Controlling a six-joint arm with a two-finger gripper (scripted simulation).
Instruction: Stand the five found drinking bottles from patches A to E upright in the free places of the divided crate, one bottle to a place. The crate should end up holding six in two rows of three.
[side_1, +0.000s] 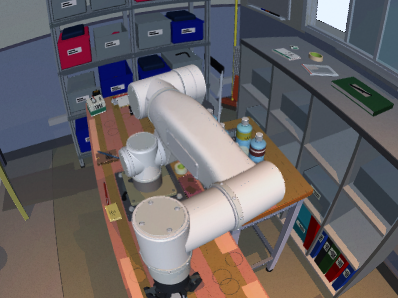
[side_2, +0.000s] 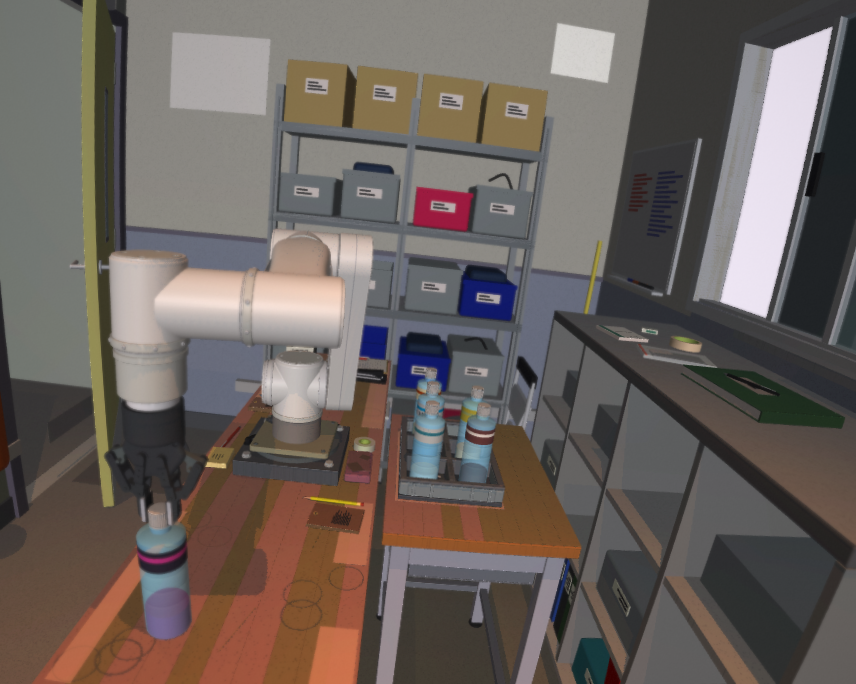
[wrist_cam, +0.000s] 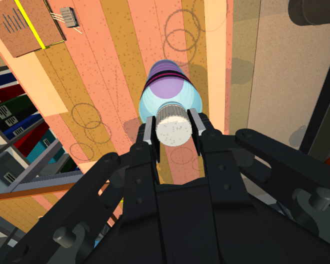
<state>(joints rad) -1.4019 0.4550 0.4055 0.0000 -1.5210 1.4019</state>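
Observation:
A light blue bottle (side_2: 165, 579) with a pink-and-black band and a purple lower part stands upright at the near end of the long workbench. Its white cap (wrist_cam: 173, 130) sits between my fingers. The divided crate (side_2: 451, 476) stands on the small side table to the right. Several bottles (side_2: 428, 439) stand upright in it, one with a dark red band (side_2: 479, 442). From the side camera two of them show (side_1: 251, 139) past my arm, which hides the held bottle there. My gripper (side_2: 158, 508) points straight down and is closed on the bottle's cap (wrist_cam: 173, 131).
The workbench's near left edge (side_2: 85, 628) lies close beside the bottle. Faint ring marks (side_2: 303, 603) are on the bench. A small board with a yellow pencil (side_2: 335, 512) lies further in. My base (side_2: 294, 446) stands mid-bench. Shelving (side_2: 685, 499) lines the right wall.

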